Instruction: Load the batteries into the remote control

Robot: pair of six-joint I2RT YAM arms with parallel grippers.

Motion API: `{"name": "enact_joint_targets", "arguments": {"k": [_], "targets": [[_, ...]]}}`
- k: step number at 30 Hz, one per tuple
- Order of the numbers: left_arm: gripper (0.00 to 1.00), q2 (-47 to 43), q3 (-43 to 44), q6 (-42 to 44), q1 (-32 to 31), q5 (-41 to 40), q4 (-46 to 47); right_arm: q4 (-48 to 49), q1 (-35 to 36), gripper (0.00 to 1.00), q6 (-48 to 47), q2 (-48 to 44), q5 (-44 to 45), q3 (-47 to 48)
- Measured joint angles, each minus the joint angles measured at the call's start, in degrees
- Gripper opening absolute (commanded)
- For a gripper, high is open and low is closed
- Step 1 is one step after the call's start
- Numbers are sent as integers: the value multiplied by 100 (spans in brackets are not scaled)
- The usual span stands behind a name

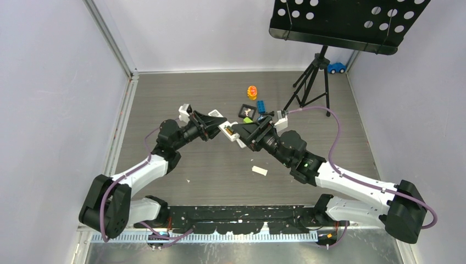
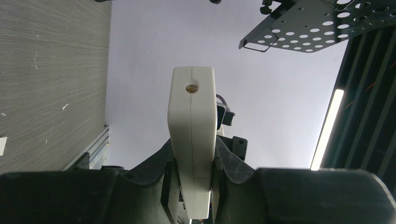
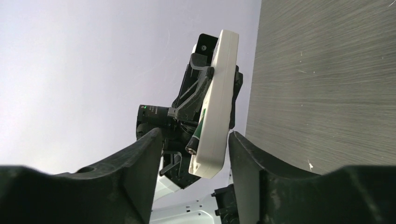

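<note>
— So where is the remote control (image 1: 233,135) just now?

— Up off the tabletop (image 1: 220,181), in mid-air between the two arms. The left gripper (image 2: 192,156) has its jaws clamped on the two broad faces, and a good part of the body juts out beyond them.

— And the right gripper (image 3: 195,136)?

— Its jaws stand wide, one on each side of an end of the remote. There's a clear gap on one side at least, and they hold nothing that I can see.

— How would you expect it to handle?

— Light, I'd judge, and stiff, like any hollow plastic shell. It's smooth too, so it could slip or twist in the grip if pushed hard far from the hold. It's best taken across the flat faces, clear of the recess.

— What does it look like?

— Off-white and slab-shaped, with rounded corners. A seam runs down the narrow edge, and there's a small round window in one end. A battery (image 3: 194,142), dark at its end with some green on the body, lies along the open back between the right jaws. Whether it's fully seated I cannot tell.
</note>
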Motion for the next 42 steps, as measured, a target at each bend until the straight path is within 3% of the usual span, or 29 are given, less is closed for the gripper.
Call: {"name": "enact_joint_targets", "arguments": {"k": [20,30,37,42], "targets": [[0,149,50,-114,33,20,208,85,0,27,339,374,52,39],[0,66,114,699,70,39,13,-833,9,27,11,450,175,426],[0,-293,144,2041,90,66,-472,-1176,4,53,-621,487,31,433],[0,-894,245,3248,66,-76,-1338,-1460,-68,68,-1045,431,-232,415]]}}
